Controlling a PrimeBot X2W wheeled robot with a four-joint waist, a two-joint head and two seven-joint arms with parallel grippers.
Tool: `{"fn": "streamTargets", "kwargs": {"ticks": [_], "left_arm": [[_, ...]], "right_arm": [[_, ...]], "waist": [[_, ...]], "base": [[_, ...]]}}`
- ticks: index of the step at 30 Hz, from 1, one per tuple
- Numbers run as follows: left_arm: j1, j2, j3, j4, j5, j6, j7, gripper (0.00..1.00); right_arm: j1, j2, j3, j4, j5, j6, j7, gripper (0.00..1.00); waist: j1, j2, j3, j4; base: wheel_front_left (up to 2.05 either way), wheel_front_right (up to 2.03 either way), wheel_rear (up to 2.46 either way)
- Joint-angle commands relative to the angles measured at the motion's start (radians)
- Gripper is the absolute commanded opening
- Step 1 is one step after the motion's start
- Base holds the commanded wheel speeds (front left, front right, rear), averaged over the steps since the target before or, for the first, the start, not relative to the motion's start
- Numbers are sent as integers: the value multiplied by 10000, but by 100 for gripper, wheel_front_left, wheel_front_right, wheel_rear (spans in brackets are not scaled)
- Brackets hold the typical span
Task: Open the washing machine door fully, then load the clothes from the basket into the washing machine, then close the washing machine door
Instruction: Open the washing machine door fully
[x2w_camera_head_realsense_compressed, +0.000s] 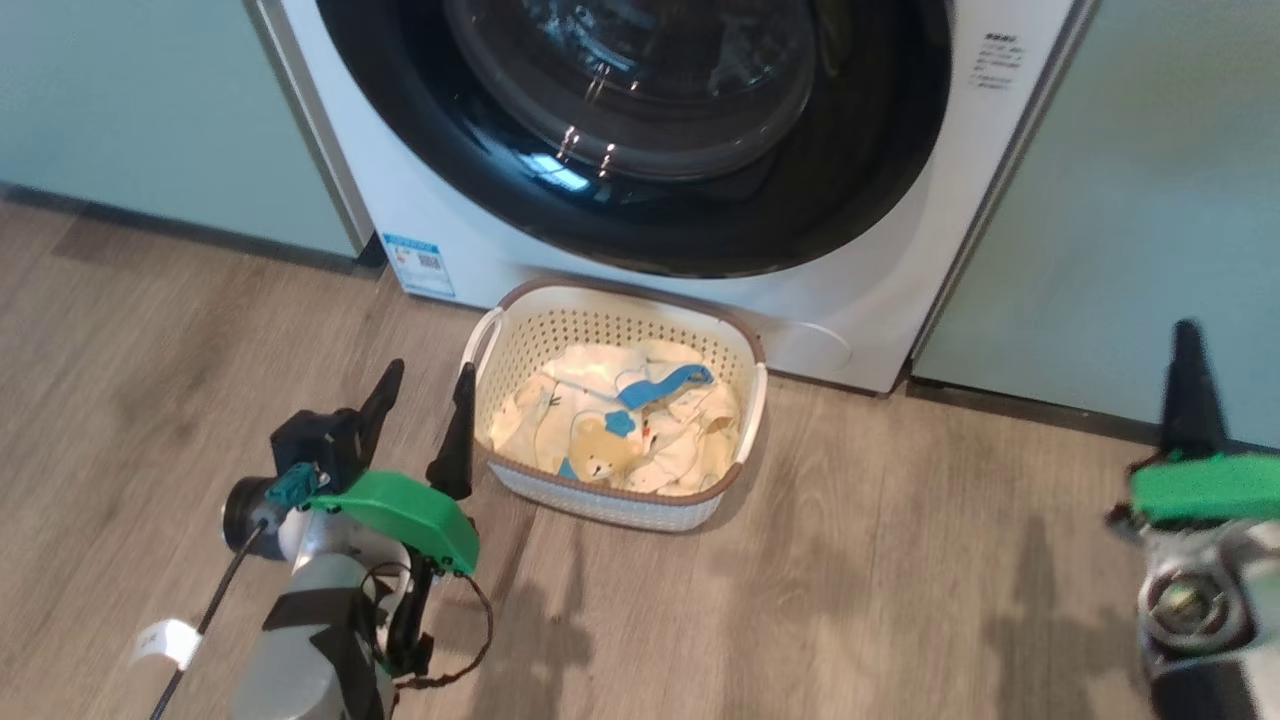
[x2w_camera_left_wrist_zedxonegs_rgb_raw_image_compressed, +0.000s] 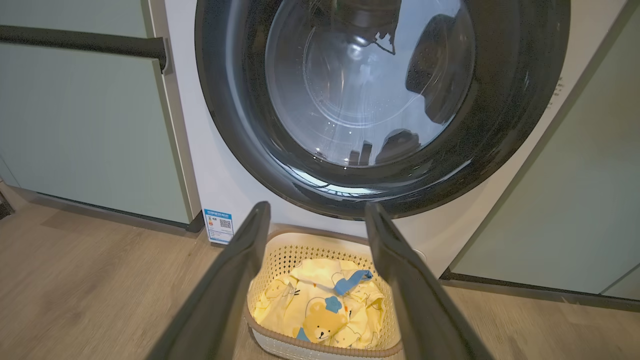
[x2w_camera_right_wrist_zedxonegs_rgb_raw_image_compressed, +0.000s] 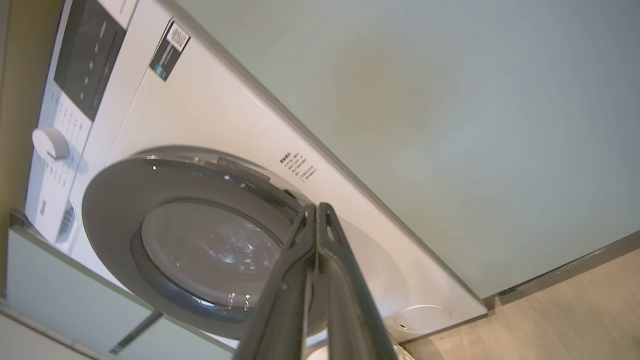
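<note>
The washing machine door (x2w_camera_head_realsense_compressed: 640, 130), glossy black around a bulging glass bowl, is lying ahead of both grippers against the white washing machine (x2w_camera_head_realsense_compressed: 470, 240). It is seemingly shut, though the tilted right wrist view is leaving that unsure. The basket (x2w_camera_head_realsense_compressed: 520, 335) is standing just beyond the left gripper (x2w_camera_head_realsense_compressed: 430, 368), under the door, holding the clothes (x2w_camera_head_realsense_compressed: 610, 425). Pale green cabinets (x2w_camera_head_realsense_compressed: 1150, 200) are flanking the machine. The left gripper's fingers are standing wide apart, empty. The right gripper (x2w_camera_right_wrist_zedxonegs_rgb_raw_image_compressed: 316, 206) is pressing its fingers together on nothing.
</note>
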Motion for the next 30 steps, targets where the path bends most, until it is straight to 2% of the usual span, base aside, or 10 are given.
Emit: {"fn": "streamTargets", "kwargs": {"ticks": [1,7,14,21,24,30], "left_arm": [[-446,170,221,-304,-78,39,-63,100],[-545,169,-94,-372,-257,154,-63,100],[-732,169,-417,-449,-448,278,-63,100],[-876,168,-775,-505,-707,411,-63,100],[-929,168,-974,-548,-841,479,-63,100],[-1031,168,-1244,-640,-1023,601,-63,100]], "right_arm": [[-613,-198,208,-257,465,2,-95,0],[-1502,-859,446,183,3715,2,-14,0],[-2631,-1587,151,872,6470,2,1153,0],[-3885,-2062,-402,1777,7892,2,2872,0],[-4588,-2307,-590,2546,8292,2,3903,0],[-5600,-2606,-611,3637,8349,2,4969,0]], "waist": [[0,0,130,112],[0,0,524,392],[0,0,994,751],[0,0,1343,1128],[0,0,1528,1343],[0,0,1858,1631]], "base": [[0,0,0],[0,0,0],[0,0,0],[0,0,0],[0,0,0],[0,0,0]]}}
